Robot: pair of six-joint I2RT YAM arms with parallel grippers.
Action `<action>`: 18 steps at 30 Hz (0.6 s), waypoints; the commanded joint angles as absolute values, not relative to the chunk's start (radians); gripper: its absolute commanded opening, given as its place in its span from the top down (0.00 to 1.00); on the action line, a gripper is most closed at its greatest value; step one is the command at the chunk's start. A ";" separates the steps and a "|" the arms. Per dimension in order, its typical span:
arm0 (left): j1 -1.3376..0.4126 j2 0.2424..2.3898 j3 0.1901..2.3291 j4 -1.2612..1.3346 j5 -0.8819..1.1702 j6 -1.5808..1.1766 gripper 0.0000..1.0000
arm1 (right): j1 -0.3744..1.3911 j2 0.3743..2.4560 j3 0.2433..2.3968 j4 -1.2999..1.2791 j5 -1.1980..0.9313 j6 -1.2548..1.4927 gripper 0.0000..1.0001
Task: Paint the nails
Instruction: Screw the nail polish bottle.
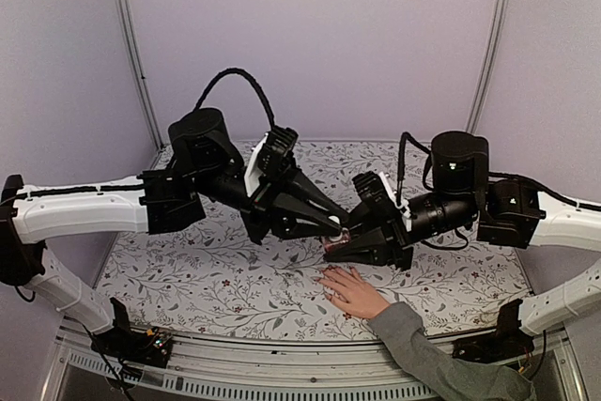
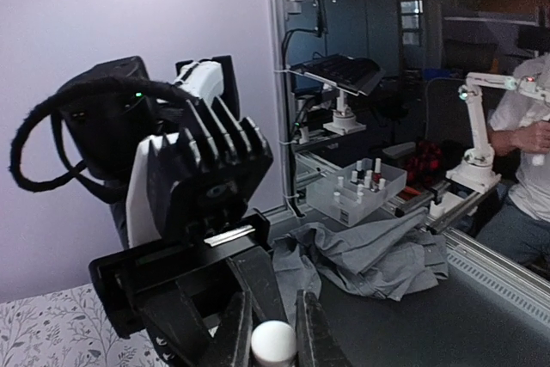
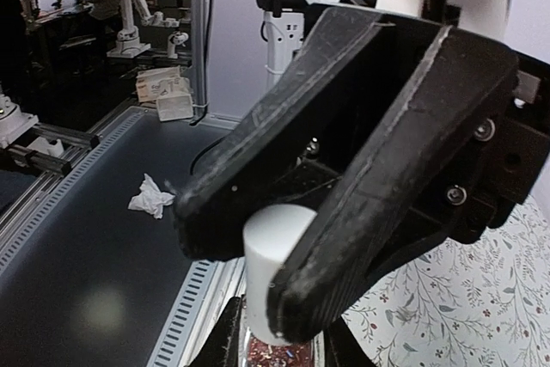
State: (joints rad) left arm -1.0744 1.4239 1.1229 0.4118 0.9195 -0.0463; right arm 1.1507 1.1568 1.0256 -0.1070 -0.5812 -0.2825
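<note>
A light-skinned hand [image 1: 353, 292] with a grey sleeve lies flat on the floral table, fingers pointing left; its nails are too small to make out. Just above it my right gripper [image 1: 340, 247] is shut on a small polish bottle with red glitter [image 3: 275, 357]. My left gripper [image 1: 335, 226] is shut on the bottle's white cap [image 3: 273, 264]. The cap also shows between my left fingers in the left wrist view [image 2: 273, 343]. In the right wrist view my right gripper [image 3: 277, 351] holds the bottle from below, and the left gripper's black fingers [image 3: 404, 178] clamp the cap from above.
The floral table cover [image 1: 207, 269] spreads left and right of the hand. Beyond the table lie a grey cloth [image 2: 378, 251], a clear box of polish bottles [image 2: 357, 188] and a crumpled tissue [image 3: 150, 197].
</note>
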 commanded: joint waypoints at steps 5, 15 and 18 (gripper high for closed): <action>-1.051 1.526 1.151 0.126 1.093 0.065 1.00 | 1.181 1.179 1.098 0.087 -0.946 -0.360 1.00; -1.008 1.403 1.104 0.118 0.987 0.095 0.98 | 1.187 1.182 1.084 0.083 -0.903 -0.361 1.00; -0.989 1.315 1.049 0.192 0.907 0.057 0.80 | 1.187 1.179 1.075 0.079 -0.884 -0.365 1.00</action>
State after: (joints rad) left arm -1.0729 1.3991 1.1328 0.2527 1.0412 0.0982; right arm 1.1511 1.2297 1.0260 -0.0753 -0.7452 -0.3027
